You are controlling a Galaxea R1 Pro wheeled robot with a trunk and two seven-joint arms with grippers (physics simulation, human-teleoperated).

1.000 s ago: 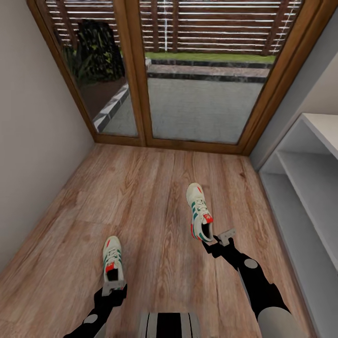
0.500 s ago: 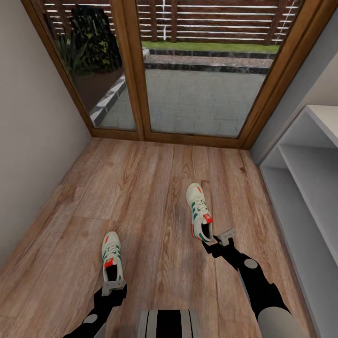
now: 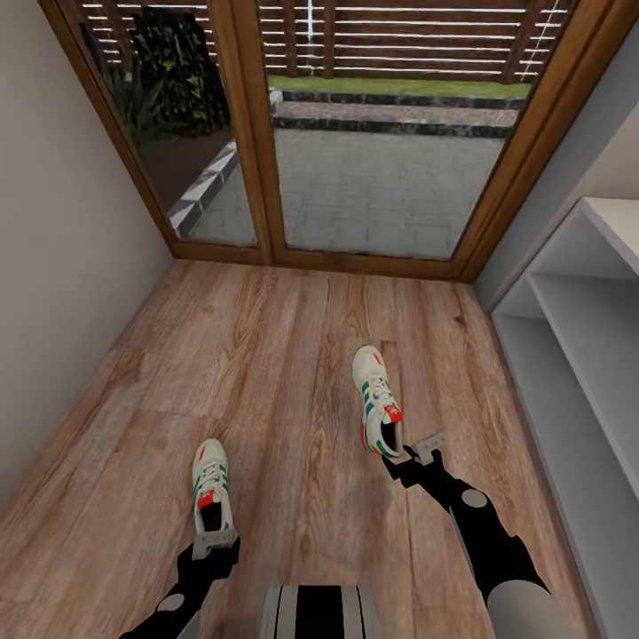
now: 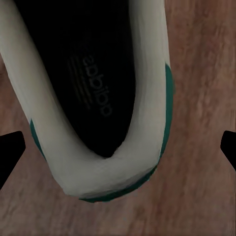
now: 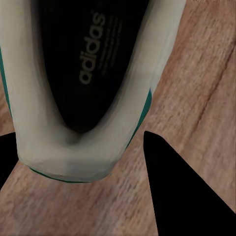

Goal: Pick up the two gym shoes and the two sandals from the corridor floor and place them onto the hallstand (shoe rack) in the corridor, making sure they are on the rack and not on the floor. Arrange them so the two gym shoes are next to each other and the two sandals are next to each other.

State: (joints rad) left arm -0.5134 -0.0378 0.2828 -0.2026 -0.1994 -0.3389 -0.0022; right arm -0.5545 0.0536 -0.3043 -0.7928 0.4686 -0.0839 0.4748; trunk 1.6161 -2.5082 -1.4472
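Two white gym shoes with green stripes show over the corridor floor (image 3: 293,337). The left gym shoe (image 3: 211,488) lies flat. Its heel (image 4: 98,172) sits between the wide-apart fingers of my open left gripper (image 3: 216,541), and neither fingertip touches it. The right gym shoe (image 3: 377,399) has its opening facing up, and its heel is between the fingers of my right gripper (image 3: 415,451). The hallstand (image 3: 577,355), with pale open shelves, runs along the right wall. The sandals are out of view.
Wood-framed glass doors (image 3: 266,133) close off the corridor ahead, with a paved yard beyond. A plain wall (image 3: 53,293) bounds the left side. My base (image 3: 319,612) shows at the bottom edge of the head view.
The camera moved a little during the first half second, so the doors and the hallstand shifted in the picture. The right shoe keeps its place relative to the right gripper, but the left shoe shifted slightly forward from the left gripper.
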